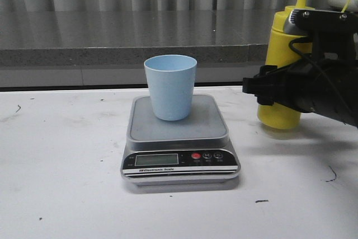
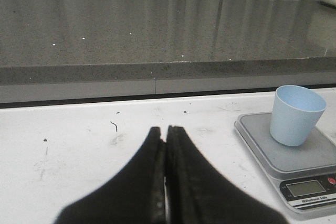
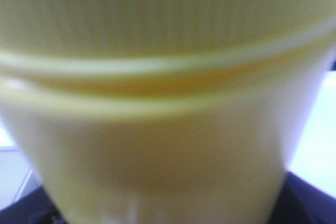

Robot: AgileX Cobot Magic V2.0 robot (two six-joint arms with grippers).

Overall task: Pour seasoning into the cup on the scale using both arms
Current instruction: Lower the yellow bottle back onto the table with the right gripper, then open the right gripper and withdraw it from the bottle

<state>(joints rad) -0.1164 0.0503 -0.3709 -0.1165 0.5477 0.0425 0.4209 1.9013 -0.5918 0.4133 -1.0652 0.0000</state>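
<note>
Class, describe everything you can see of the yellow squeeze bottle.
The squeeze bottle is tall, yellow, plastic-looking, with a pointed nozzle cap. It is held just above the white table, right of the scale. The right gripper partly covers its middle. The right wrist view shows its ribbed cap blurred, very close.

I saw the white, scuffed tabletop [image 1: 61, 194] carrying the scale [image 1: 179, 163] at centre, and the seasoning [image 1: 281, 71] held just above it at the scale's two o'clock.

The scale [image 1: 180, 138] is showing white lettering on the black strip under its display, reading roughly "Electronic Scale". Its display [image 1: 157, 159] is showing no readable digits, and the button markings are staying too small to read.
</note>
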